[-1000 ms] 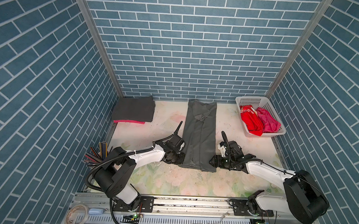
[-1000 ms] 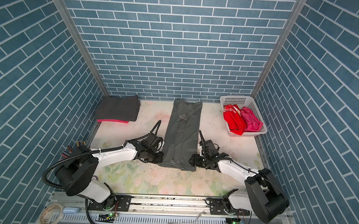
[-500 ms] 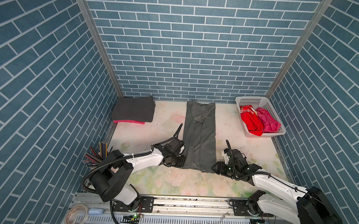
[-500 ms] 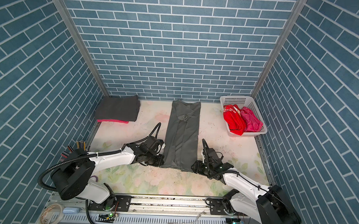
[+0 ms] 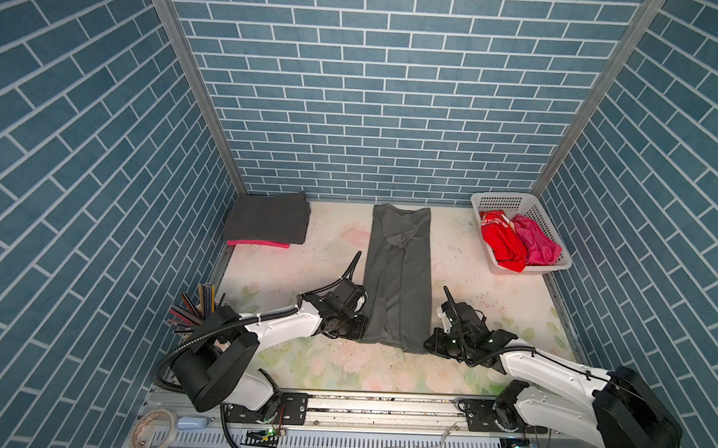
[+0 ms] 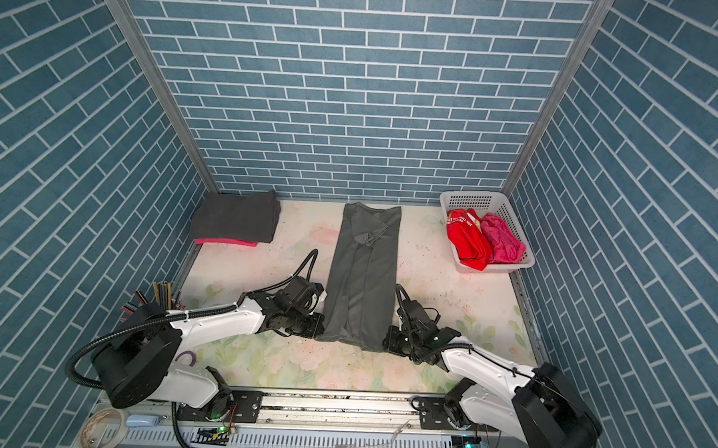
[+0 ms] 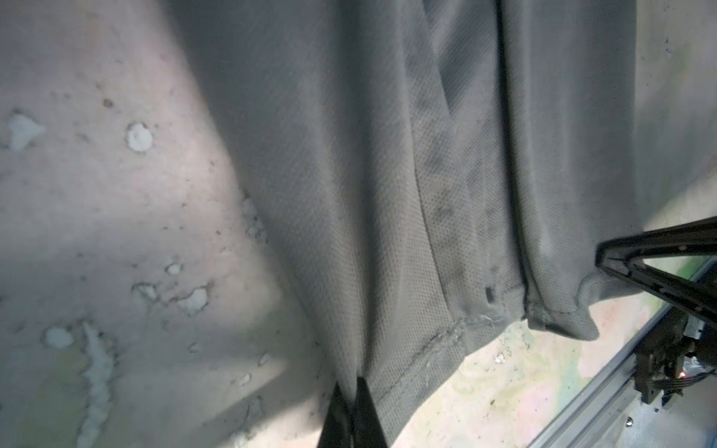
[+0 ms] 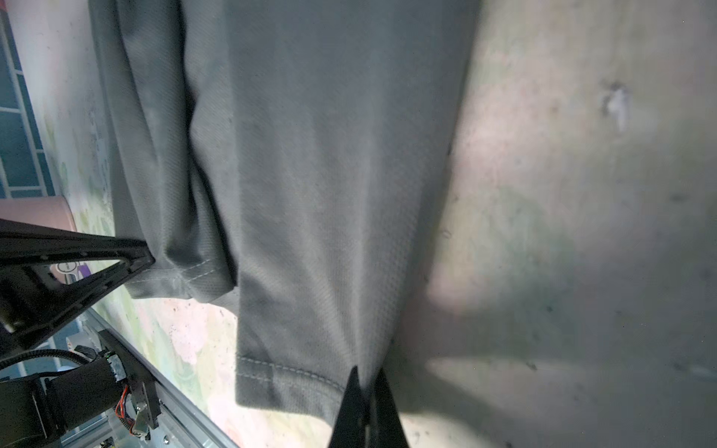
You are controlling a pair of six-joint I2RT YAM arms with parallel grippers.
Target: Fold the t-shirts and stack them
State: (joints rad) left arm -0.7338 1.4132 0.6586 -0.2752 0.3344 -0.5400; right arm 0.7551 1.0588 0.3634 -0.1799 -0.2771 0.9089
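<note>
A mid-grey t-shirt (image 5: 398,276) (image 6: 363,275), folded lengthwise into a long strip, lies in the middle of the table. My left gripper (image 5: 359,331) (image 7: 351,382) is shut on its near left hem corner. At the near right hem corner my right gripper (image 5: 427,344) (image 8: 366,372) is also shut on the cloth. A folded charcoal t-shirt (image 5: 268,221) rests on a magenta-pink one (image 5: 258,243) at the back left. A red t-shirt with white lettering (image 5: 500,239) and a magenta-pink one (image 5: 535,245) lie crumpled in the basket.
The white perforated basket (image 5: 504,197) stands at the back right against the wall. A holder of pencils (image 5: 197,309) sits at the left table edge near my left arm. A tape roll (image 5: 154,430) lies beyond the front metal rail (image 5: 362,404).
My right gripper has slid nearer along the shirt's right edge to its near corner and shut on the hem. The left gripper has stayed shut on its corner.
</note>
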